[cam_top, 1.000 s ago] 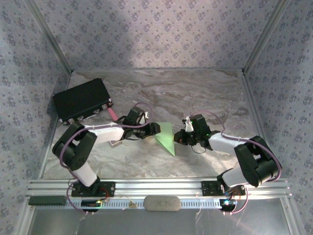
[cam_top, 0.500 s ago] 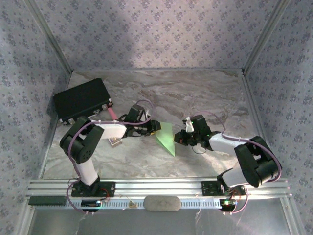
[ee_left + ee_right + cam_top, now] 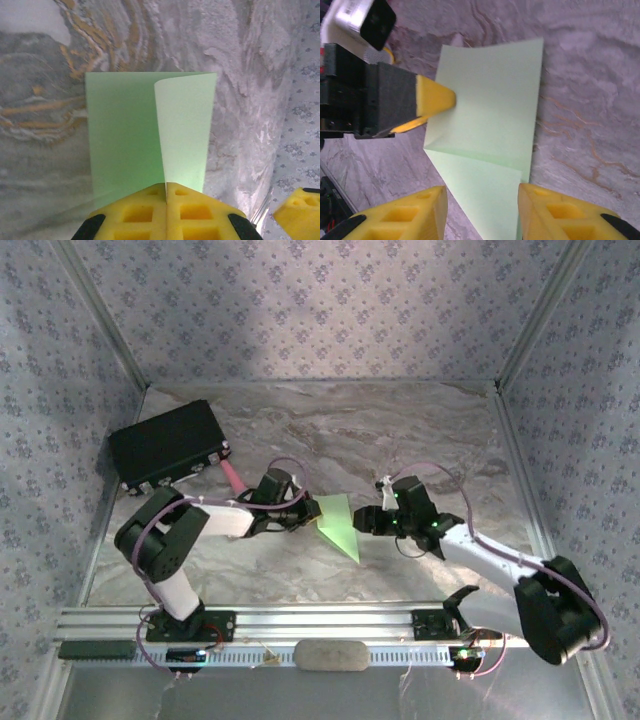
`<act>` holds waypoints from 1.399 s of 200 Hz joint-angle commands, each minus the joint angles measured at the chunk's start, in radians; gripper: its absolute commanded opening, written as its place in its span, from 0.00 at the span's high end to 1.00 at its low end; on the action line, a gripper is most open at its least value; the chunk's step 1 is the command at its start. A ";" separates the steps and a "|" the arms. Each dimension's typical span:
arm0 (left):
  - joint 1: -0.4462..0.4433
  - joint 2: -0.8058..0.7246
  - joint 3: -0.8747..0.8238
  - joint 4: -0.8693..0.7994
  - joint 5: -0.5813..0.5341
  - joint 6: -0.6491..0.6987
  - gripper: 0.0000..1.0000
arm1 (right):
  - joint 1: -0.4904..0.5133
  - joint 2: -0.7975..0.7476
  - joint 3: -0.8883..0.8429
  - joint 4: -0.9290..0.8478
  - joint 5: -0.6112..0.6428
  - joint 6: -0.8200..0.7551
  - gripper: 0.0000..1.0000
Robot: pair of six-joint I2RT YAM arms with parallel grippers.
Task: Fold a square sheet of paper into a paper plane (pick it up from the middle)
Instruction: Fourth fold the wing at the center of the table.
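Left fingers (image 3: 172, 196) pinch the folded paper (image 3: 337, 525); right fingers (image 3: 366, 521) stand released.
Left arm (image 3: 215, 515) and right arm (image 3: 485, 555) reach low over the desk (image 3: 400, 440), wrists facing; the paper lies between them, a flap raised in the left pinch.

1. We reach our left arm (image 3: 225, 515) in low toward the middle, its elbow folded up close above the base.
2. Our left gripper (image 3: 166, 189) has its yellow pads pressed together, pinching the square sheet of paper (image 3: 125, 145).
3. Our right arm (image 3: 490, 560) reaches inward, sharply bent at the elbow.
4. Our right gripper (image 3: 482, 200) faces the left one, fingers parted.
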 commanded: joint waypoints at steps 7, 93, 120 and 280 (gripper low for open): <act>-0.027 -0.052 -0.004 0.027 -0.065 -0.032 0.94 | 0.094 -0.112 -0.079 0.042 0.224 -0.122 0.52; -0.036 -0.063 0.052 -0.004 -0.017 0.021 0.79 | 0.517 -0.039 -0.153 0.214 0.713 -0.485 0.49; -0.037 -0.075 0.057 -0.003 -0.009 0.025 0.80 | 0.610 0.105 -0.103 0.247 0.858 -0.549 0.49; -0.035 -0.078 0.062 -0.022 -0.006 0.030 0.87 | 0.657 0.243 -0.099 0.250 1.003 -0.512 0.57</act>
